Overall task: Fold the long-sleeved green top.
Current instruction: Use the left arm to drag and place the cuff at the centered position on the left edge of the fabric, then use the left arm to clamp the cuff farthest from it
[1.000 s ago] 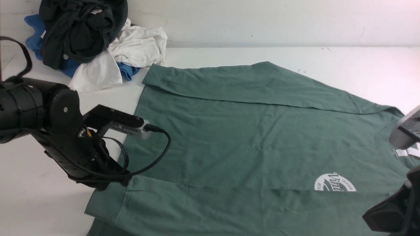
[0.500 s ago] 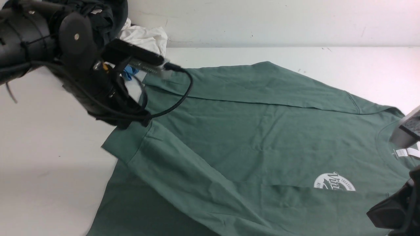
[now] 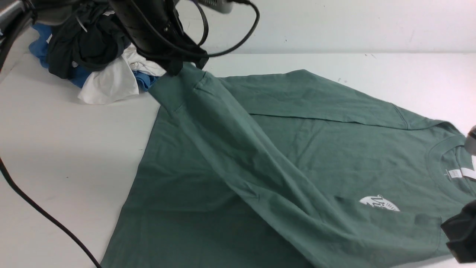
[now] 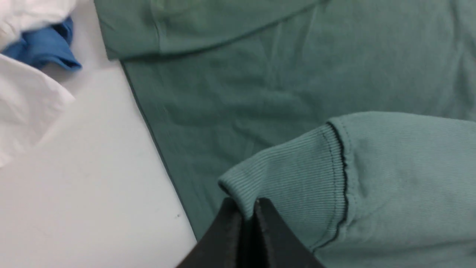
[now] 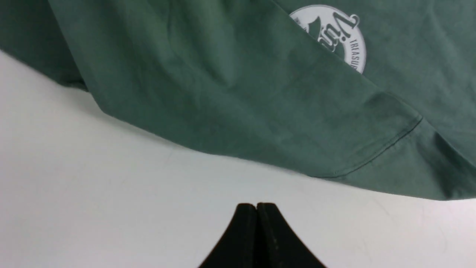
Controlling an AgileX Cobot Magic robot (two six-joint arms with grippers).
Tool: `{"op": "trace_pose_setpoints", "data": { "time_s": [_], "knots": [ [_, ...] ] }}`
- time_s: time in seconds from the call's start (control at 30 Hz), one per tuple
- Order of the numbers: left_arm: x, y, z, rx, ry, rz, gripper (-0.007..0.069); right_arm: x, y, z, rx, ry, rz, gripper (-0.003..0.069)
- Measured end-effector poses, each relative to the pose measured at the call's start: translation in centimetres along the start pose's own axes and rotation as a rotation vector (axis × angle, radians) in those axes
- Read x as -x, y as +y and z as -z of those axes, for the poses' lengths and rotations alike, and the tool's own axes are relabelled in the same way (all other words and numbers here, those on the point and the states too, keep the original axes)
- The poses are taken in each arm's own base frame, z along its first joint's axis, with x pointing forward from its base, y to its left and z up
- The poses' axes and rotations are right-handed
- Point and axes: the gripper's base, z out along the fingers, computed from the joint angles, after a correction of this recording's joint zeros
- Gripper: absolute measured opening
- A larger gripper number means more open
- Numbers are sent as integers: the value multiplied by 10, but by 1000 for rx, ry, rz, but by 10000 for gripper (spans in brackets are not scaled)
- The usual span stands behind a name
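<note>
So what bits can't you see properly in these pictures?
- Logo: front view, the raised sleeve covers its lower part, so the words cannot be read whole.
- Neck label: front view, too small to read.
- Right gripper: front view, cut off by the picture's edge; only part of it shows.
- Clothes pile: front view, the left arm hides its top.

The white round logo (image 5: 334, 26) on the green long-sleeved top (image 3: 334, 149) reads "Vi" and "TREASU", partly covered.

Front camera facing forward over the table (image 3: 55, 149), wrist cameras close, looking down, all sharing the green long-sleeved top (image 3: 297, 149).
</note>
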Motion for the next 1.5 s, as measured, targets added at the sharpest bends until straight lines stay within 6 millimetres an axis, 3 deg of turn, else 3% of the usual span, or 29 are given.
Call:
{"op": "trace_pose_setpoints", "data": {
  "time_s": [0.13, 0.27, 0.6, 0.8, 0.97, 1.07, 1.1, 1.17, 1.33, 1.5],
  "knots": [
    [5, 1, 9, 6, -27, -7, 2, 5, -14, -11, -29, 15, -96, -15],
    [5, 4, -5, 14, 2, -8, 2, 11, -20, -23, -14, 23, -137, -15],
    [-15, 28, -128, 22, 188, 44, 2, 17, -20, -36, 20, 37, -129, -15],
    [-29, 38, -167, 26, 252, 75, 48, 17, -20, -36, 24, 36, -132, -15],
    [-31, 45, -177, 43, 255, 102, 213, 17, -19, -36, 26, 35, -133, -15],
    [-24, 54, -168, 74, 227, 145, 305, 17, -19, -36, 26, 36, -133, -15],
    [-16, 64, -157, 94, 193, 195, 369, 17, -19, -35, 27, 38, -134, -15],
    [-9, 72, -146, 102, 154, 242, 416, 17, -19, -35, 29, 44, -134, -15],
    [4, 86, -132, 52, 36, 335, 456, 21, -20, -30, 29, 38, -131, -15],
    [5, 86, -167, -9, -37, 408, 458, 38, -23, -14, 11, -57, -124, -15]
  ]
}}
